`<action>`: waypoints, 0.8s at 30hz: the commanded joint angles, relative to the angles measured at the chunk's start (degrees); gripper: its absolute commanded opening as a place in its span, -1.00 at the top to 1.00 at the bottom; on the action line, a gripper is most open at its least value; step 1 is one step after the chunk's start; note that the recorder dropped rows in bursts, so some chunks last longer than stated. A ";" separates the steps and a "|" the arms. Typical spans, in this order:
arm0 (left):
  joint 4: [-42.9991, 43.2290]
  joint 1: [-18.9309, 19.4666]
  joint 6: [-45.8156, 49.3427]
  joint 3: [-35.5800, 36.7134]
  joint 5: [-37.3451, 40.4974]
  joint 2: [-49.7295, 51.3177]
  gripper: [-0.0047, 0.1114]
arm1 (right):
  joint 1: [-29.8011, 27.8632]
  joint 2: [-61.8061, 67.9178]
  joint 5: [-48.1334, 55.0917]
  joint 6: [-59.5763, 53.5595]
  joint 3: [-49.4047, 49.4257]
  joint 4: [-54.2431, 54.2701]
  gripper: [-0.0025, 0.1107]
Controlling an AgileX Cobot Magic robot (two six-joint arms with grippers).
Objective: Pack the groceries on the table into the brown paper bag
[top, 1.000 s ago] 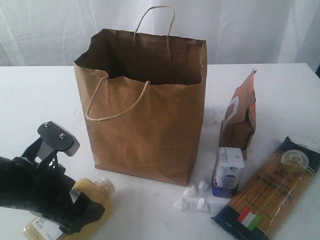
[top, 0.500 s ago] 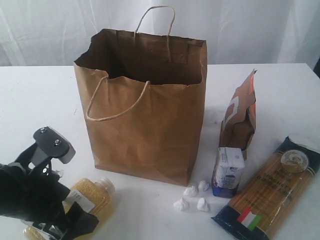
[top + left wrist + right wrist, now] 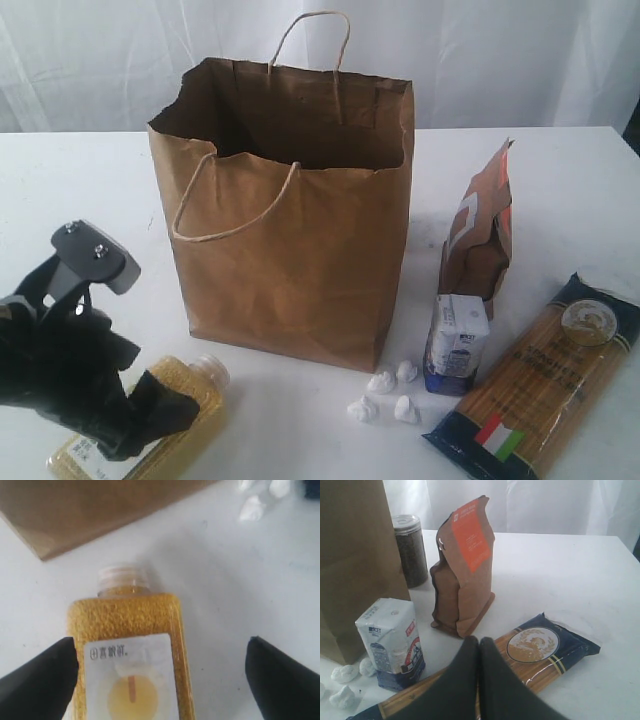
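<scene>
Left gripper point(image 3: 160, 647): fingers apart, above the yellow-grain bottle point(image 3: 127, 625), which lies on the table point(image 3: 80, 190). Centre on the body (not the cap), then close squarely. The paper bag point(image 3: 290, 250) stands just beside; its drooping handle may snag a lift. Further right: paper scraps point(image 3: 385, 395), carton point(image 3: 457, 340), pouch point(image 3: 480, 235), spaghetti packet point(image 3: 535, 380). Right gripper point(image 3: 479, 652): fingers together, empty.

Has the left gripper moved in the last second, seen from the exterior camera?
Yes. The left gripper moved upward, away from the table.
</scene>
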 commanded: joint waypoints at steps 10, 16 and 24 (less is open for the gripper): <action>-0.07 -0.04 -1.95 -7.90 8.49 -4.08 -0.63 | -0.31 -0.32 -0.29 -0.05 0.33 -0.32 0.96; -0.07 -0.04 -2.54 -10.37 11.28 -4.55 -0.63 | -0.31 -0.32 -1.10 0.05 0.33 -0.09 0.96; 0.69 -0.04 -3.05 -11.67 14.43 -4.55 -0.63 | -0.31 -0.32 -31.57 20.80 0.33 8.06 0.96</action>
